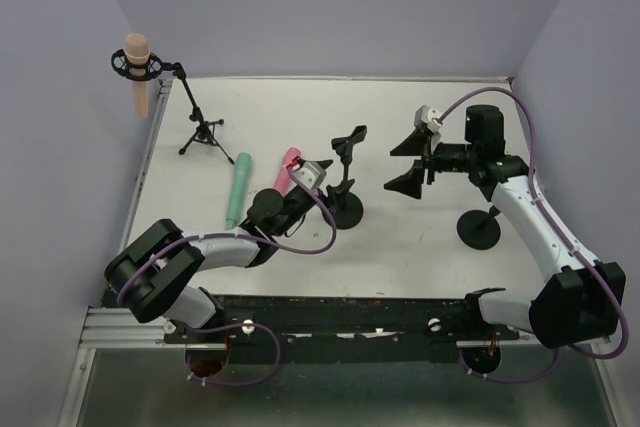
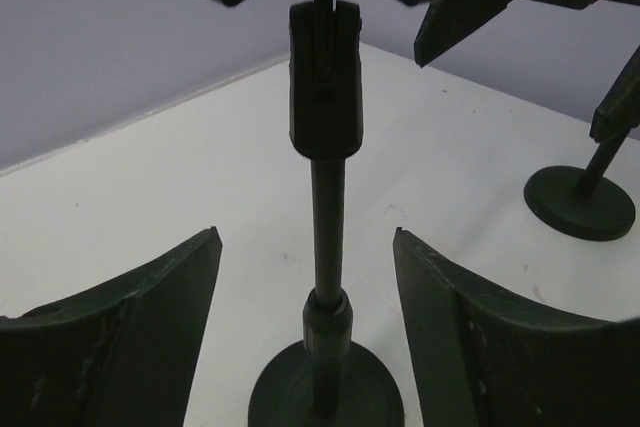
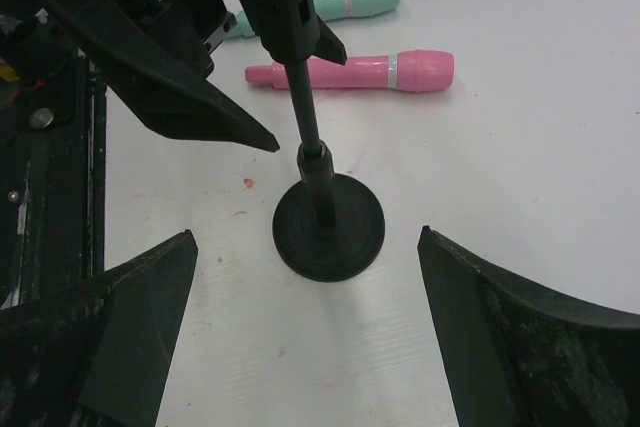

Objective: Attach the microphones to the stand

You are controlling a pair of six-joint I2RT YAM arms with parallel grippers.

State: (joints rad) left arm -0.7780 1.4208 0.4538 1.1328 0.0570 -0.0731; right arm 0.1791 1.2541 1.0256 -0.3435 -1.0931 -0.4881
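Both sets of jaws stand released, holding nothing. The left gripper [image 2: 306, 237] faces the middle stand [image 1: 346, 209] from its 9 o'clock, and the right gripper [image 1: 401, 163] hangs at its 2 o'clock. The pink microphone [image 3: 350, 71] and teal microphone [image 1: 238, 190] lie on the bench [image 1: 420, 257], at 9 o'clock of that stand. The peach microphone [image 1: 137, 69] sits upright in the tripod stand [image 1: 203, 132], far off at 10 o'clock.

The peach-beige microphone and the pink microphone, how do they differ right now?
The peach-beige stick microphone stands upright, held in the black tripod stand; the pink stick microphone lies flat on the white table, unmounted. The peach-beige one is at the far left corner; the pink one is mid-table. Both are slim with rounded heads.
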